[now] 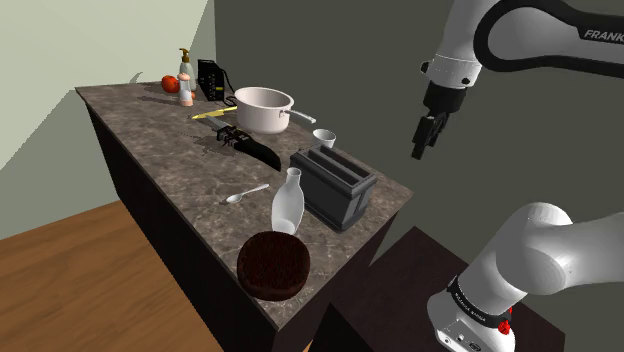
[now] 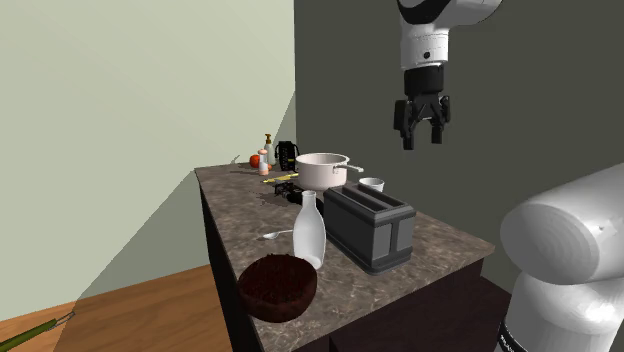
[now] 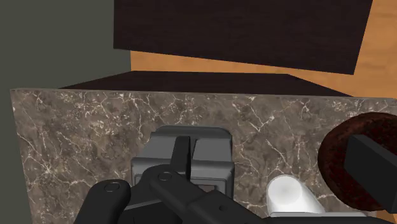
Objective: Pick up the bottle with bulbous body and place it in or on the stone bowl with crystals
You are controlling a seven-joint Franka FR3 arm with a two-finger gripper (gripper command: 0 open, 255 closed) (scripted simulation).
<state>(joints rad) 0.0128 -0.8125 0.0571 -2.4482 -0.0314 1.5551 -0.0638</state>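
A white bottle with a bulbous body (image 1: 287, 203) (image 2: 310, 230) stands upright on the marble counter, just behind a dark brown stone bowl (image 1: 273, 263) (image 2: 277, 287) at the counter's near corner. The two look close together, perhaps touching. My black gripper (image 1: 424, 140) (image 2: 424, 135) hangs open and empty in the air, well above the counter and off to the shoulder view's right of the toaster. In the wrist view the gripper (image 3: 267, 146) looks down on the bottle's top (image 3: 289, 194) and the bowl's rim (image 3: 343, 146), its fingers spread wide apart.
A dark grey toaster (image 1: 335, 185) (image 2: 370, 226) (image 3: 184, 156) stands beside the bottle. Farther back are a white cup (image 1: 324, 138), a white pot (image 1: 262, 108), a spoon (image 1: 245, 194), a black knife (image 1: 250, 146), a pump bottle (image 1: 185, 78) and a red fruit (image 1: 171, 84). A grey wall borders the counter (image 1: 190, 170).
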